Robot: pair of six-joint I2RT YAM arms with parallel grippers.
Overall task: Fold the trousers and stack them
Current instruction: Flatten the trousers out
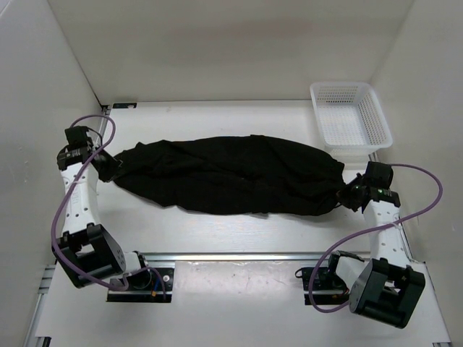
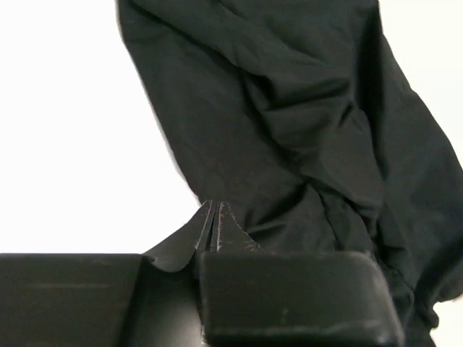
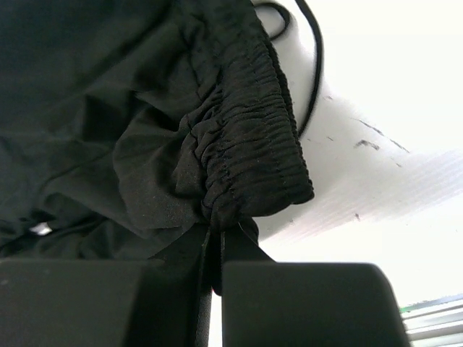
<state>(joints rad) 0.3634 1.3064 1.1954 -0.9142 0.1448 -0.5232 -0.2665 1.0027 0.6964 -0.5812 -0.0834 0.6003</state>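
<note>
The black trousers (image 1: 231, 173) lie stretched out lengthwise across the middle of the white table, wrinkled and bunched. My left gripper (image 1: 114, 170) is at their left end. In the left wrist view it (image 2: 214, 206) is shut, with its tips at the edge of the cloth (image 2: 289, 108). My right gripper (image 1: 346, 194) is at their right end. In the right wrist view it (image 3: 217, 230) is shut on the gathered elastic waistband (image 3: 253, 144), with cloth between the fingers. A thin black drawstring (image 3: 315, 72) trails off the waistband.
A white mesh basket (image 1: 351, 119) stands at the back right, close behind the right gripper. White walls close in the left, back and right sides. An aluminium rail (image 1: 231, 256) runs along the near edge between the arm bases.
</note>
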